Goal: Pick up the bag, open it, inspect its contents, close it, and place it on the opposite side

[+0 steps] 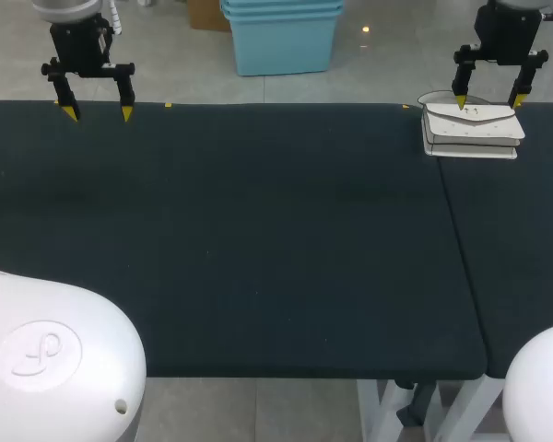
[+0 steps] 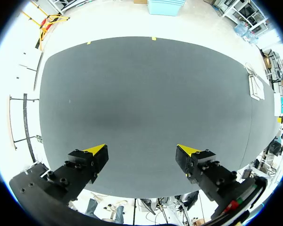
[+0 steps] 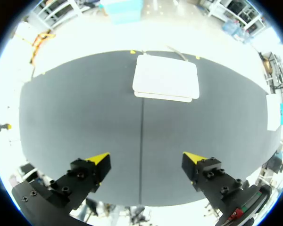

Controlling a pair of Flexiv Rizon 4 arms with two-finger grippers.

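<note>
White bag (image 1: 472, 131) lies far right on the counter (image 1: 258, 239), a mere sliver in the left wrist view. Left gripper (image 1: 97, 112), right gripper (image 1: 488, 99): fingers (image 3: 96, 162) apart, empty.

Left gripper (image 1: 98, 112) and right gripper (image 1: 488, 100): black bodies, each with two slim black fingers (image 1: 63, 92) ending in bright yellow wedges. Above the left one, a grey metallic wrist (image 1: 66, 9).

Wrist views, close up: blocky matt-black finger mounts (image 2: 80, 169) studded with recessed round screws (image 2: 51, 174); triangular yellow tips (image 3: 100, 159); small red and green marks (image 3: 237, 213) on the curved black base beside one finger.

Head view, foreground: two rounded glossy white housings (image 1: 55, 304), the left with an embossed circular emblem (image 1: 37, 350) and one small dark hole (image 1: 121, 404).
</note>
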